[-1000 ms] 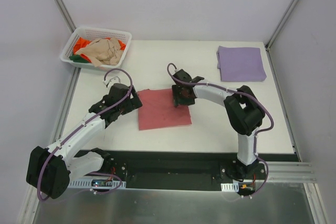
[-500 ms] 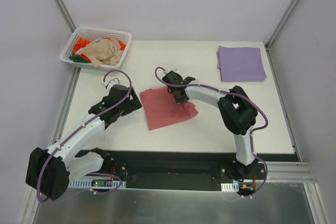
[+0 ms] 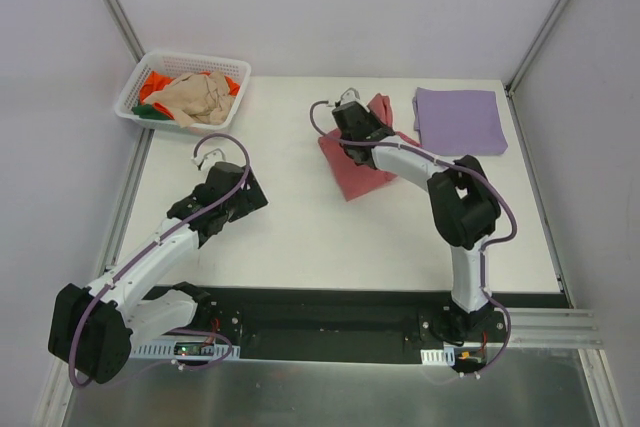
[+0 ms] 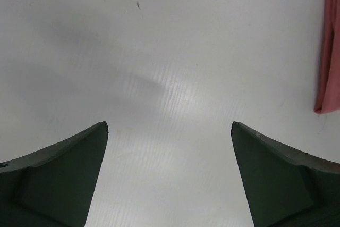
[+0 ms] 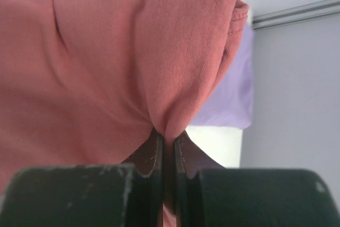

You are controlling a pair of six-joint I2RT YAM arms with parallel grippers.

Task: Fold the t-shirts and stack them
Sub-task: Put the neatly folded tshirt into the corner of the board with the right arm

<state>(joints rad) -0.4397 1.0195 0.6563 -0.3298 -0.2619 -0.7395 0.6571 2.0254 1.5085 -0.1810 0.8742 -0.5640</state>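
My right gripper (image 3: 366, 125) (image 5: 168, 137) is shut on the folded rose-red t-shirt (image 3: 352, 165) (image 5: 106, 73), pinching a bunched fold of it. The shirt hangs lifted and dragged, just left of the folded lavender t-shirt (image 3: 459, 120) (image 5: 228, 99) lying at the table's back right. The left gripper (image 3: 252, 194) (image 4: 170, 126) stands open low over bare white table, nothing between its fingers; the red shirt's edge (image 4: 328, 51) shows at the right margin of its wrist view. More t-shirts, beige (image 3: 196, 97), orange (image 3: 156, 80) and green (image 3: 152, 112), lie crumpled in the basket.
A white lattice basket (image 3: 133, 94) stands at the table's back left corner. Grey walls and metal frame rails (image 3: 552, 17) close in the table on three sides. The arms' bases sit on a black strip (image 3: 330, 319) at the near edge.
The right gripper closed on the red t-shirt and carried it from the table's middle back and right, next to the lavender one. The left arm stayed put.
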